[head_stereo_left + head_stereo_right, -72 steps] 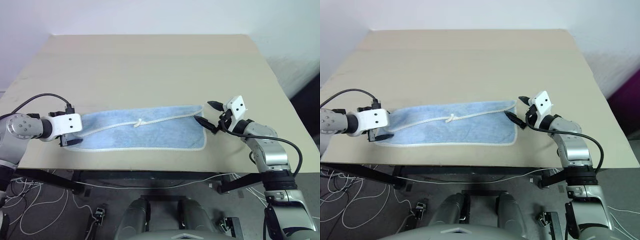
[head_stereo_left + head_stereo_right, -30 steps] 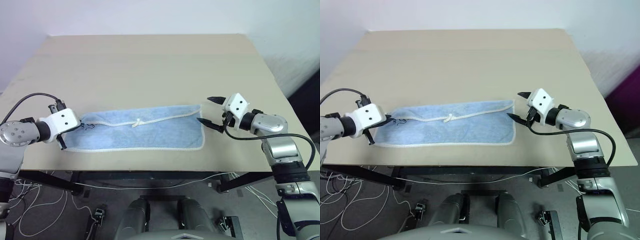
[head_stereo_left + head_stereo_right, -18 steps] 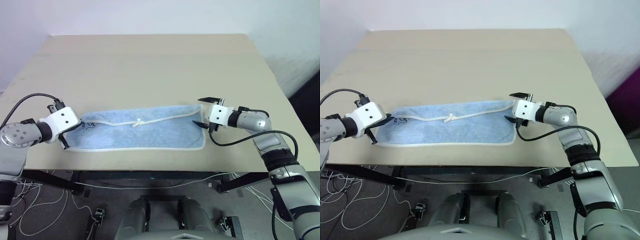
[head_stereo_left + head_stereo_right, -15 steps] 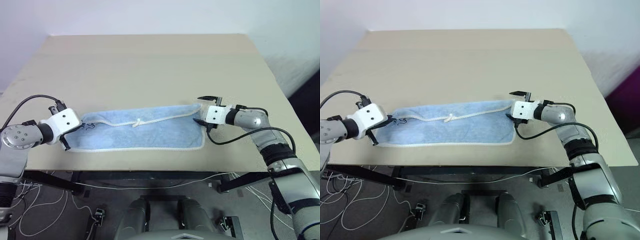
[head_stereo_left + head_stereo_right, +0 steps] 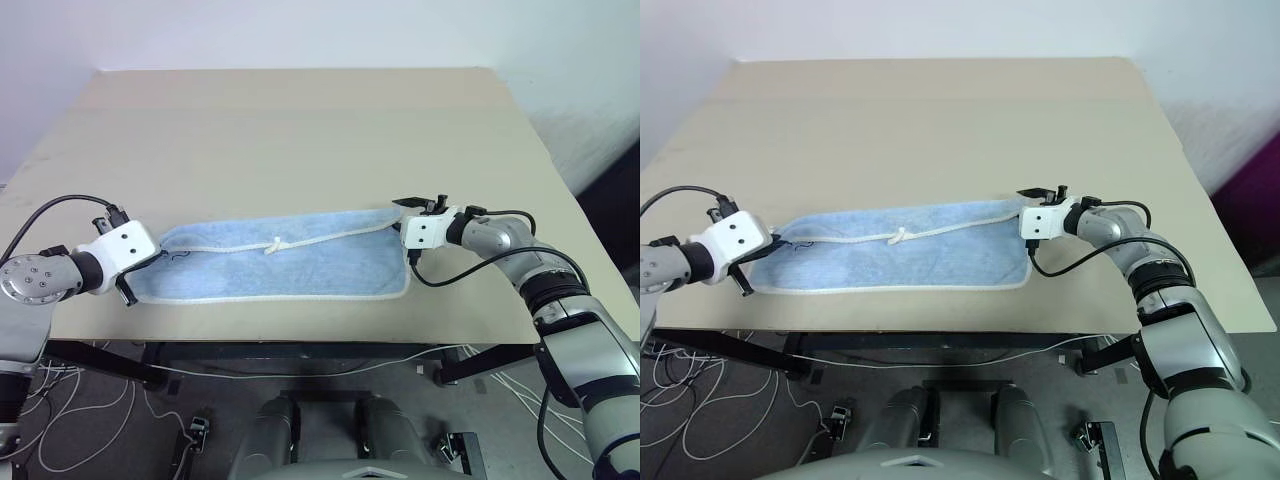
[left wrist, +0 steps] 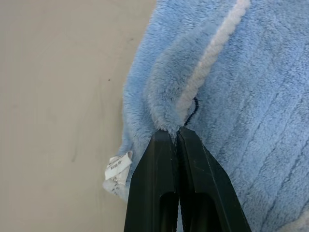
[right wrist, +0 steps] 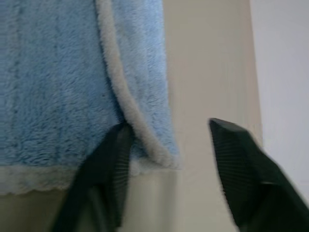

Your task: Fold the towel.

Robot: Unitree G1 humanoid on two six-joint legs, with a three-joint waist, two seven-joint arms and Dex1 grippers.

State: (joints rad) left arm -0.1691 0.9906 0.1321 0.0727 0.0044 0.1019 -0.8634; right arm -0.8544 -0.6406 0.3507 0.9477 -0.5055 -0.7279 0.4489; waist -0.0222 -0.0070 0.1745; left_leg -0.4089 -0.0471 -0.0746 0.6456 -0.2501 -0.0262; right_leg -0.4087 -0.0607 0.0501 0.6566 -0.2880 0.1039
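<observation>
The left gripper has its black fingers pinched tight on a bunched fold of the towel at its left end. The right gripper stands partly open around the towel's right corner, one finger on the cloth. The towel lies stretched flat along the table's near edge, its white loop mid-length.

1. Towel: light blue fluffy terry cloth, corded white edging.
2. Worktop: matt beige, smooth.
3. Left tool and right tool: black fingers, matt plastic look.
</observation>
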